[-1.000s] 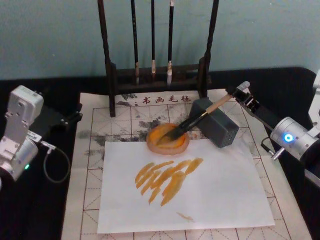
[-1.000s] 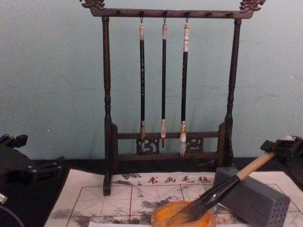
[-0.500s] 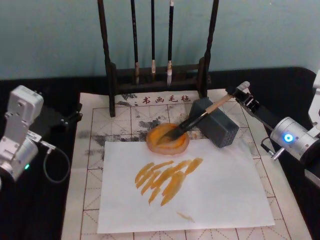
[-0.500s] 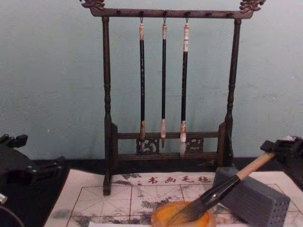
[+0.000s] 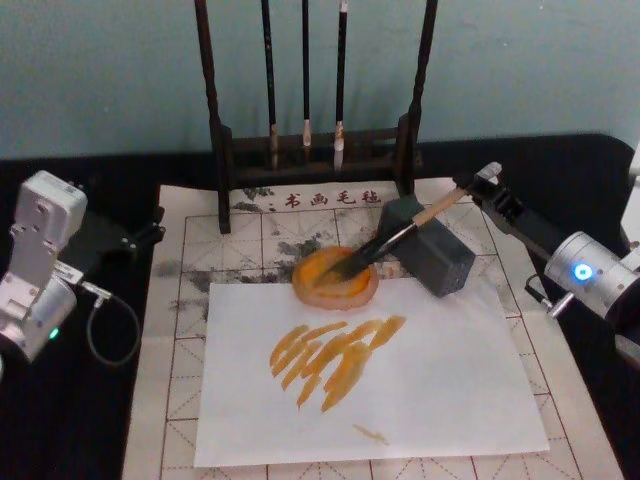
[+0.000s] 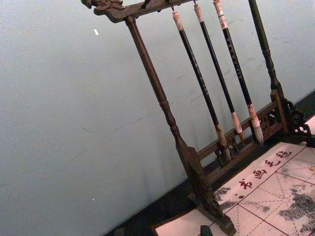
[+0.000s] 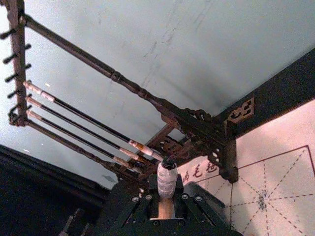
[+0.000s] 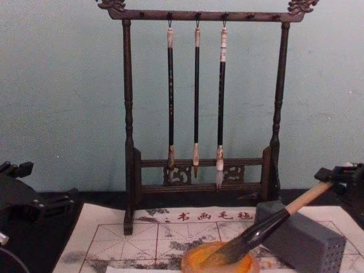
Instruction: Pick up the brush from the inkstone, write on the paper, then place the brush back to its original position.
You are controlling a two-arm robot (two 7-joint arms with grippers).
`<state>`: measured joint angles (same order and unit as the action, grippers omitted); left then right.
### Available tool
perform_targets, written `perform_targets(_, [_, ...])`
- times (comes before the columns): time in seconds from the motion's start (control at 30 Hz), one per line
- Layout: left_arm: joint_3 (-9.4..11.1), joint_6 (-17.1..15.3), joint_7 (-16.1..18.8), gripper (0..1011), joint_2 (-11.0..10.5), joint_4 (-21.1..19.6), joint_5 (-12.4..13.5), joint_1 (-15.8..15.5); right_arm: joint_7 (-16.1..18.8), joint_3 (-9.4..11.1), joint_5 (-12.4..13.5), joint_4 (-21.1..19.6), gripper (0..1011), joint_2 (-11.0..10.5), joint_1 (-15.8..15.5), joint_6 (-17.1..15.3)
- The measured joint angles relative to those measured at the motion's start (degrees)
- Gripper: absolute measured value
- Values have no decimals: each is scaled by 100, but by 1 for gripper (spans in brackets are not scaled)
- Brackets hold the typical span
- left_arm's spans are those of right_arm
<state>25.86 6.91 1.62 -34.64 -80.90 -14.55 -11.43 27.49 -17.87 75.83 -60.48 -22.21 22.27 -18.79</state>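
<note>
Brush [image 5: 400, 232]: bristles in inkstone [image 5: 312, 290], handle propped on grey block [image 5: 440, 262], my right gripper [image 5: 474, 187] pinching its end cap. Releasing off-centre could roll it onto the paper [image 5: 450, 380]. Left gripper [image 5: 148, 228] parked left.

On the paper [image 5: 185, 330], the inkstone [image 5: 336, 277] held the brush [image 5: 385, 243], whose handle slanted toward 2 o'clock over the block [image 5: 432, 258], with the rack [image 5: 213, 100] at the inkstone's 12 o'clock and a second sheet [image 5: 430, 380] at 6.
</note>
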Motion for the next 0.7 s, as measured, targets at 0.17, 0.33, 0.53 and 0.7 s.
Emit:
perform_targets(0.17, [0, 0, 0, 1001, 0, 0, 0, 0, -62, 13, 227, -57, 185, -44, 4, -136])
perform_targets(0.33, [0, 0, 0, 1001, 0, 0, 0, 0, -103, 16, 372, -127, 185, -85, -3, -186])
perform_targets(0.53, [0, 0, 1, 1001, 0, 0, 0, 0, -111, 15, 507, -308, 185, -183, -64, -172])
perform_targets(0.7, [0, 0, 1, 1001, 0, 0, 0, 0, -71, -1, 593, -485, 185, -320, -143, -140])
